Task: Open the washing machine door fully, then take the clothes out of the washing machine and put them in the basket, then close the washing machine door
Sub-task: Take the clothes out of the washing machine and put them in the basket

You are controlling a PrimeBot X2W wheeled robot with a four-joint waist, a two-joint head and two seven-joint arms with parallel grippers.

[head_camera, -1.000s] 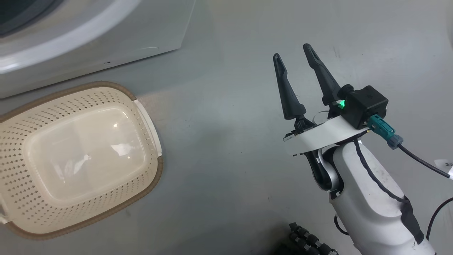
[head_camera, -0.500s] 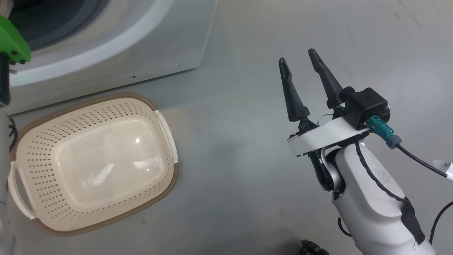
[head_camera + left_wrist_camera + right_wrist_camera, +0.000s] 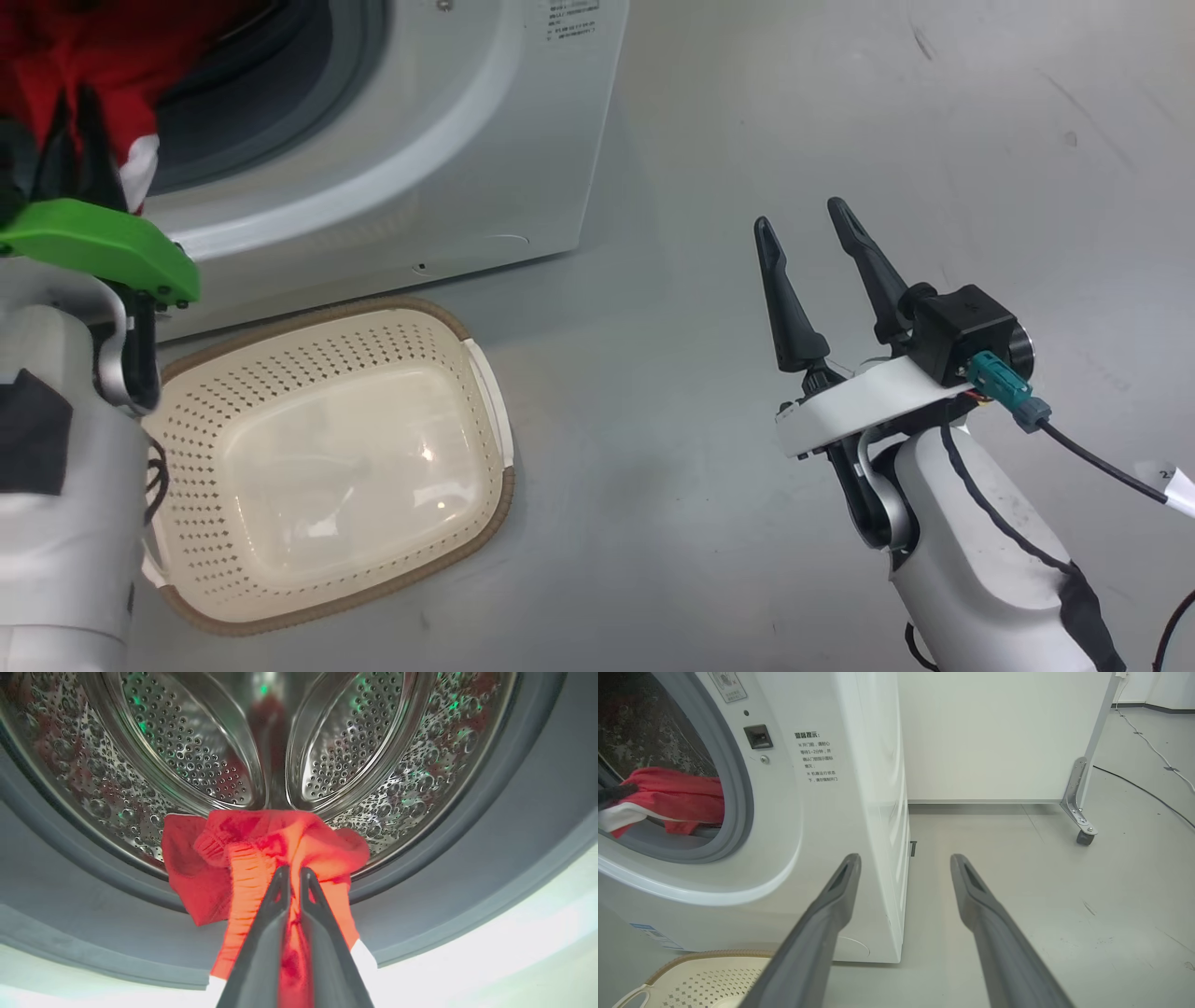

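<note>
The left jaws pinch the red clothes [image 3: 210, 882] at the washing machine [image 3: 448, 140] mouth, while the right jaws hang spread above the floor [image 3: 653, 467], right of the basket [image 3: 280, 369].

The basket [image 3: 280, 359] stands on the floor [image 3: 653, 467] just before the washing machine [image 3: 467, 140], below its opening. The clothes [image 3: 243, 868] hang from the drum [image 3: 187, 742] out over the gasket [image 3: 444, 868], pinched in the left gripper [image 3: 294, 872]. The right gripper [image 3: 797, 214] hovers over the floor, right of basket and machine, well apart from both.
</note>
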